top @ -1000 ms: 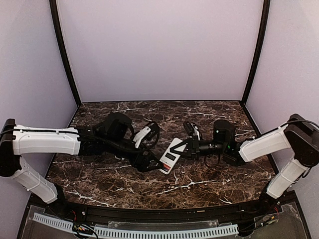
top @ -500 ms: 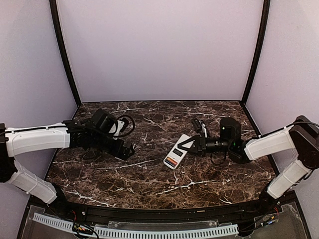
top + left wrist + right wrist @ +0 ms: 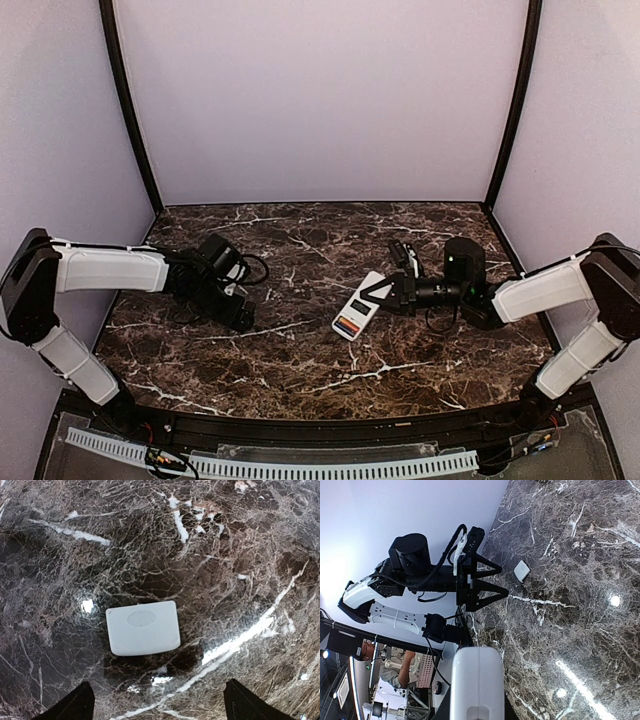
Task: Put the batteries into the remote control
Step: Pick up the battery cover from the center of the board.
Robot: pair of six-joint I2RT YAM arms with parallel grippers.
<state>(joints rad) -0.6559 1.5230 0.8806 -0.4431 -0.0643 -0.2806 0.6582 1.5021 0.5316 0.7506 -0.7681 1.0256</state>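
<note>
Left side: the left gripper (image 3: 242, 316) hangs low over the dark marble surface (image 3: 300, 380) with its jaws spread wide and nothing between them. In the left wrist view a small white plate with rounded corners and a faint oval mark lies flat on the surface directly below, between the two fingertips but touching neither; we take it for the battery cover (image 3: 143, 634). Centre: the remote control (image 3: 355, 308) rests well apart from that cover, to its right, angled with its near end toward the arm bases. At that near end we see an orange and a dark blue stripe side by side, which we read as the batteries (image 3: 347, 325) already seated in an open compartment; they are too small here to check seating or polarity. Right side: the right gripper (image 3: 383, 291) is closed narrowly on the far end of the remote control, holding it steady; the right wrist view shows the white body at the bottom of the frame. Judgement: loading appears done and the step in hand is retrieving the cover. The next move calls for lowering the left gripper squarely over the thin plate, pinching it by its edges without skidding it across the slick marble, then carrying it right to the compartment while the right gripper keeps the remote control fixed.
</note>
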